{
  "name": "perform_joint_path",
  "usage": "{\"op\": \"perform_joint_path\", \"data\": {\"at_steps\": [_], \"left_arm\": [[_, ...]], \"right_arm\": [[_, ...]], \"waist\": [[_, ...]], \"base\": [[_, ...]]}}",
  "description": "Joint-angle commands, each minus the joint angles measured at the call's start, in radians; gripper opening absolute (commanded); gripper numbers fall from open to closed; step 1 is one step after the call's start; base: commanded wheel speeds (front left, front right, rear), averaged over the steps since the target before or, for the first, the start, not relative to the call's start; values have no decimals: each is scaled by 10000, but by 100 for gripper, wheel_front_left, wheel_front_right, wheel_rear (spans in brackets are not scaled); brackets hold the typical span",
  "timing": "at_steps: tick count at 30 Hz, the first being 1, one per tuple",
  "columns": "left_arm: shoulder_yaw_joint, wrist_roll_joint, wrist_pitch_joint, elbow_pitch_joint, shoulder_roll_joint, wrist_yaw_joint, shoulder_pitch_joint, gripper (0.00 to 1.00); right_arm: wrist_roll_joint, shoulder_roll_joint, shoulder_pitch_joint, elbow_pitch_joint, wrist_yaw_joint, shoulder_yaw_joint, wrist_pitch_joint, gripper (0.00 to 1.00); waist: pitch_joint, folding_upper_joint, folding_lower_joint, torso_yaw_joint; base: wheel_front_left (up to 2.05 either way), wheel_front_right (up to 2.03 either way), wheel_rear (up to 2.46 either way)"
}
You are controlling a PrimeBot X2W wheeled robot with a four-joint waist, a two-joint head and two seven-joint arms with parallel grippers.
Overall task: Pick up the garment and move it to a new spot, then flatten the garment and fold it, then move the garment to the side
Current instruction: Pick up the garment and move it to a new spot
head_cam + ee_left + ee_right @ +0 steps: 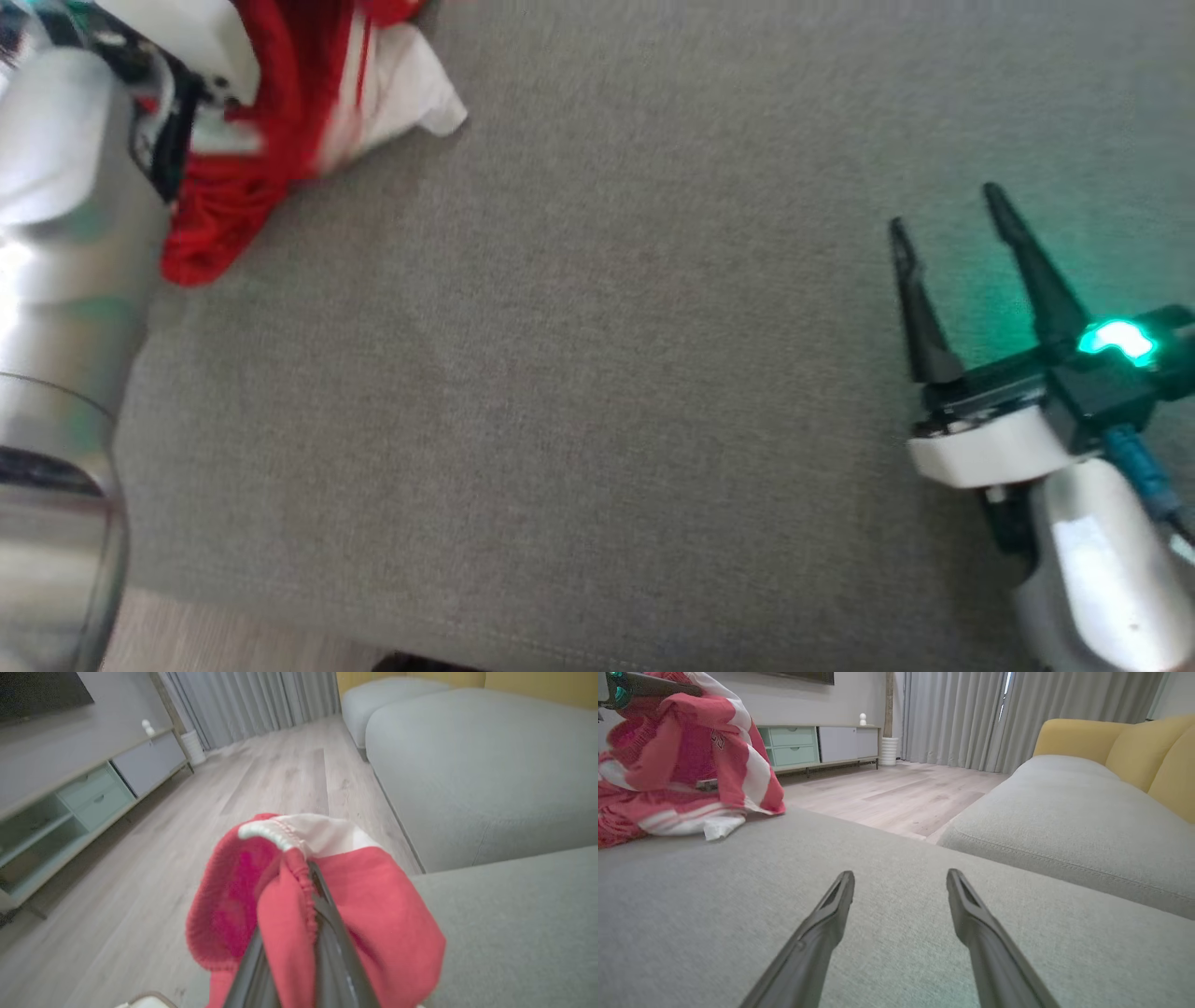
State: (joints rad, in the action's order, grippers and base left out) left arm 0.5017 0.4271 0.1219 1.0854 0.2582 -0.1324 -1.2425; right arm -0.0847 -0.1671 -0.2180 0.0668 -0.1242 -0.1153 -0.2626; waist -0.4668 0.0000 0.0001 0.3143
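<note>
**Red-and-white garment (691, 765) hanging from the left gripper (306, 877) at the seat's corner**

Red cloth is bunching around the left gripper's long fingers, which are pressing together on a ribbed edge of the garment. The upper part is hanging from that pinch, while the lower folds are lying on the far left corner of the grey seat cushion (607, 373), close to the edge above the wooden floor (280, 779). The right gripper (946, 213) is hovering well apart over bare cushion, its fingers standing wide and holding nothing.

The risk, as I am judging it, is lying in that narrow hold. Only a small gather of edge is sitting between the fingers, so a quick carry could be pulling it free. The trailing folds could also be dragging off the corner onto the floor.

The left wrist view is showing the pinch itself and the ribbed seam. The right wrist view is showing what that one is hiding: white stripes and folds lying on the cushion. The head view is blurring the garment but is giving the gap between the arms.
</note>
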Motion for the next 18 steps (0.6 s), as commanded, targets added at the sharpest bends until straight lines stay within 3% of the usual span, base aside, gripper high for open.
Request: {"op": "perform_joint_path", "data": {"at_steps": [1, 8, 15, 18], "left_arm": [[25, 61, 151, -389, 735, 18, -613, 0], [1169, 351, 56, -1378, 1106, 18, -1170, 0], [2199, 1234, -426, -2826, 1281, 18, -1366, 0], [2781, 1829, -705, -3822, 1396, 18, -1363, 0]], "right_arm": [[129, 241, 32, -235, -65, -302, 8, 100], [468, 896, 190, -3, -65, -487, 8, 100], [766, 1137, 410, -15, -65, -626, 8, 100], [1212, 1162, 574, -117, -65, -750, 8, 100]], "waist": [[763, 0, -1, -406], [2227, 0, -1, -1428], [3159, 0, -1, -2776], [3527, 0, -1, -3782]], "base": [[0, 0, 0], [0, 0, 0], [0, 0, 0], [0, 0, 0]]}}
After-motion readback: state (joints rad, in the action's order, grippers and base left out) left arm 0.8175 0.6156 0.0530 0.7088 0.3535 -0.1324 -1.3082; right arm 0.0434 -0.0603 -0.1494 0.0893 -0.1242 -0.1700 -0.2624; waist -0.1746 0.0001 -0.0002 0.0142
